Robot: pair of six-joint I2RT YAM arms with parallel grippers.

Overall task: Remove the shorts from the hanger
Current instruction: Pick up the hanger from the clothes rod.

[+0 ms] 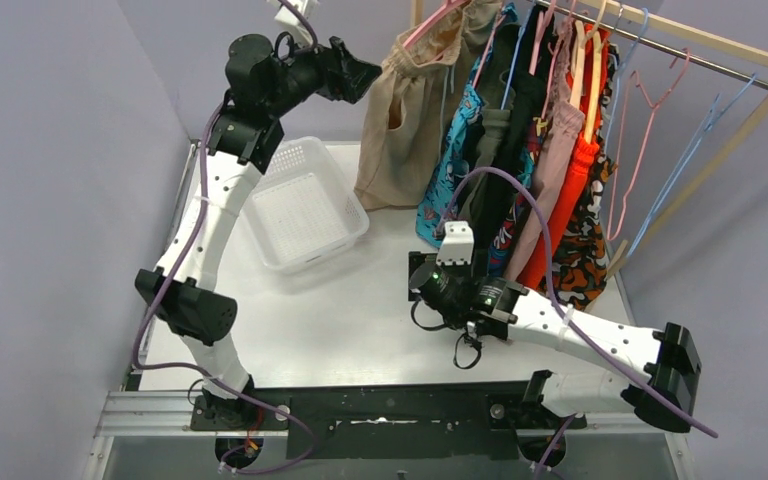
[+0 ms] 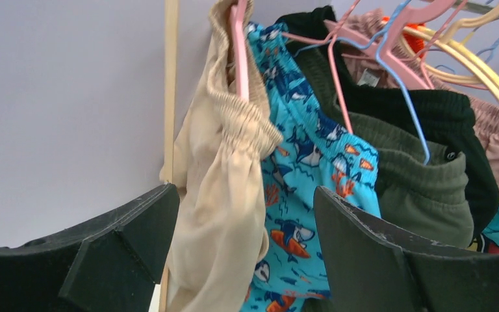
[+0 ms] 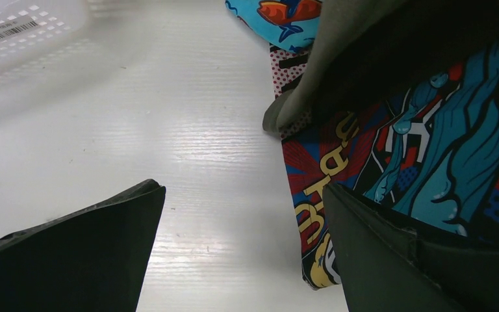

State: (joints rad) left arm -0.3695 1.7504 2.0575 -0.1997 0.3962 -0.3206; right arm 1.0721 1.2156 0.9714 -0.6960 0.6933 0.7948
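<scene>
Black fingers of the left gripper (image 2: 245, 195) fill the bottom of its wrist view. They stand wide apart and pinch nothing. Between and beyond them hang the tan shorts (image 2: 221, 195), their gathered waistband bunched over one arm of a pink hanger (image 2: 239, 45). These are the end pair on the rail (image 1: 680, 45) that runs above the far edge of the table (image 1: 360, 300) towards the far right corner. The teal shark-print shorts (image 2: 305, 156) press right against them, with the olive shorts (image 2: 416, 188) and the black shorts (image 2: 455, 110) packed in behind.

The right gripper (image 3: 243, 192) is low over the table's middle with its jaws also apart. It sits beside the hem of the comic-print shorts (image 3: 429, 162) and holds nothing.

I'd say the step in hand is the left arm's reach for the tan waistband. To do it well, the fingers should go in deeper and close on the thick elastic just under the hanger arm, taking cloth only and not the pink wire. The shark-print fabric must stay outside the pinch. The pull should then run along the hanger arm towards the left edge, so the waistband slips off the tip rather than dragging the hanger along the rail. The white basket (image 1: 305, 210) waits near the far left corner
</scene>
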